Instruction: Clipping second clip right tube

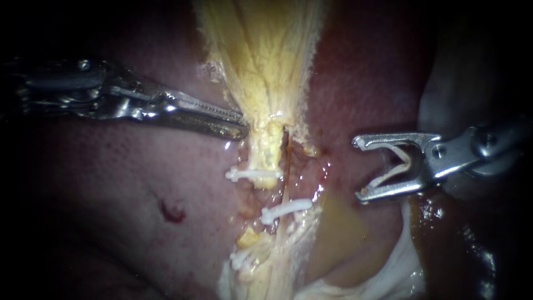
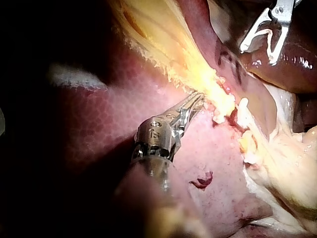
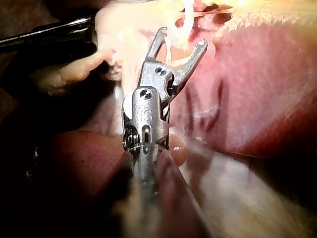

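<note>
My left instrument (image 1: 240, 131) comes in from the left, its jaws shut on the narrow neck of the yellow gallbladder (image 1: 261, 61); the left wrist view shows the same hold (image 2: 197, 99). Below the neck run a thick yellow left tube (image 1: 267, 153) and a thin right tube (image 1: 287, 166). One white clip (image 1: 252, 175) sits across the left tube, another clip (image 1: 286, 209) across the right tube, and a third clip (image 1: 249, 259) lower down. My right instrument (image 1: 360, 169) stands to the right of the tubes, apart from them, jaws wide and holding a white clip (image 1: 397, 166) (image 3: 174, 55) between them.
Dark red liver (image 1: 139, 183) lies on both sides, with a small bloody nick (image 1: 173, 211) at the left. Pale membrane (image 1: 388, 272) and a wet dark lobe (image 1: 461, 239) lie under my right instrument. My left instrument's shaft (image 3: 49, 32) shows in the right wrist view.
</note>
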{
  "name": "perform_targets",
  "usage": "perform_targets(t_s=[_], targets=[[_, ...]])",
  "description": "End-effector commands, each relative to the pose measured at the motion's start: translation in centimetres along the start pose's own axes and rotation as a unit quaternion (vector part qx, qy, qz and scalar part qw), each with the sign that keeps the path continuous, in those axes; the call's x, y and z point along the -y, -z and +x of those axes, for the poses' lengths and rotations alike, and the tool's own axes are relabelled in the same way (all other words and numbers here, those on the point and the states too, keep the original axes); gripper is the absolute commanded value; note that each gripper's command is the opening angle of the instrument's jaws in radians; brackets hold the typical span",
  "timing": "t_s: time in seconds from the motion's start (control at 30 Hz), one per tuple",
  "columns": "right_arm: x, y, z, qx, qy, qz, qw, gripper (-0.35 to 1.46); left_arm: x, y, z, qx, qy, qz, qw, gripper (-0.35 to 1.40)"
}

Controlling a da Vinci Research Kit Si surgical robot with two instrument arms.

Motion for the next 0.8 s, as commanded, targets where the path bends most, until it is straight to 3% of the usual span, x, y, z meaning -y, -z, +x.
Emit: perform_targets(t_s=[0.03,0.2,0.37,0.6,0.8], targets=[[0.0,0.0,0.0,0.0,0.0,0.0,1.0,0.5,0.0,0.02,0.0,0.0,0.0,0.0,1.0,-0.35],[0.0,0.0,0.0,0.0,0.0,0.0,1.0,0.5,-0.03,0.18,-0.06,-0.001,0.004,0.008,1.0,-0.35],[0.0,-0.01,0.0,0.0,0.0,0.0,1.0,0.5,-0.12,0.45,-0.17,-0.001,0.011,0.001,0.9999,-0.35],[0.0,-0.01,0.0,0.0,0.0,0.0,1.0,0.5,-0.2,0.96,-0.33,0.023,0.023,-0.005,0.9995,-0.35],[-0.01,-0.02,0.01,0.0,0.0,0.0,1.0,0.5,-0.2,1.1,-0.36,0.033,0.063,0.001,0.9974,-0.35]])
